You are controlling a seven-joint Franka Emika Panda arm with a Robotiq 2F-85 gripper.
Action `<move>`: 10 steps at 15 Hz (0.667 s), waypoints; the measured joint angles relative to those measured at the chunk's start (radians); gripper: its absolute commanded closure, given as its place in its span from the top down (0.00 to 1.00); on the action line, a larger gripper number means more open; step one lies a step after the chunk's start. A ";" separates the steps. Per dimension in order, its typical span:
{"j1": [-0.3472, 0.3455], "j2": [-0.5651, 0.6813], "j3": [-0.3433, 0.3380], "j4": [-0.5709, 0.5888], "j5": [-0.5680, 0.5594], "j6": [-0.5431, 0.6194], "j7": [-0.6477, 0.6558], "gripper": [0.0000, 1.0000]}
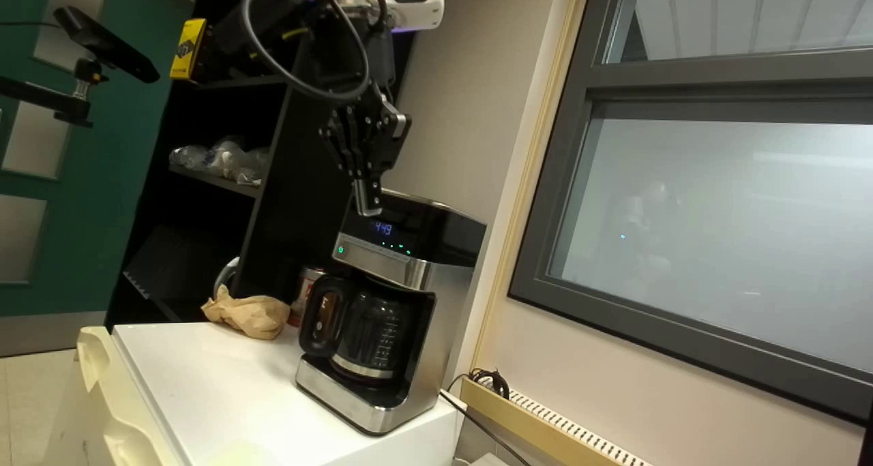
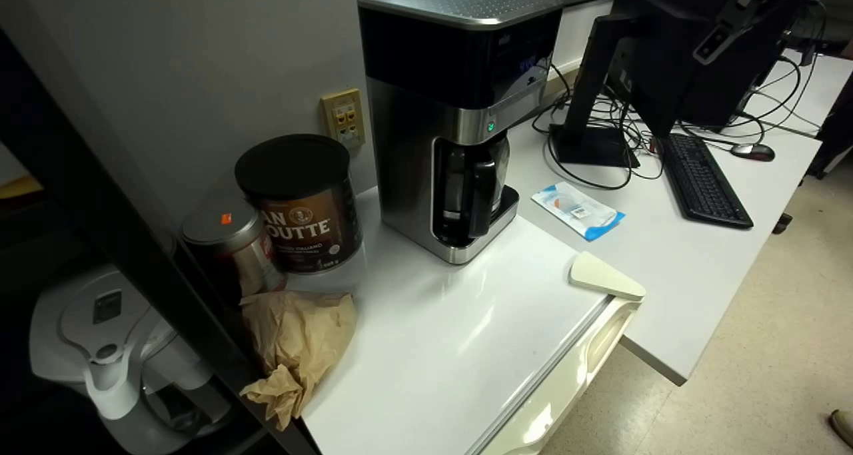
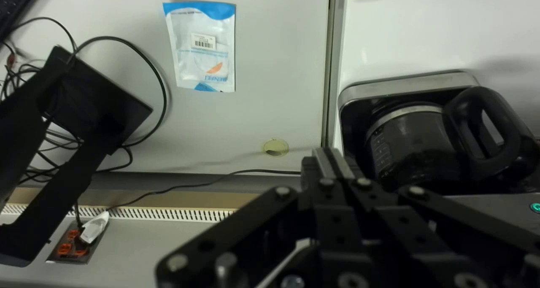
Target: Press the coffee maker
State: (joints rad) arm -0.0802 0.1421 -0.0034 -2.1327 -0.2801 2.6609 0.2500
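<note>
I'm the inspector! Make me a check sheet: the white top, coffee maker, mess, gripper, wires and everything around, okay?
Surface: white top, beside a desk.
Job's things: coffee maker upright on the white top, carafe inside, display lit.
Clutter: crumpled paper bag, large coffee can, smaller can; packet on the desk.
Gripper: shut, nothing seen in it.
Cables: black cables loop around the monitor stand.
Surroundings: dark shelf, window.
</note>
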 measured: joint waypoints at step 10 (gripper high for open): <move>0.081 0.212 -0.025 0.174 0.040 0.123 0.000 0.00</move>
State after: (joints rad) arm 0.0006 0.3540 -0.0279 -1.9587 -0.2405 2.7837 0.2504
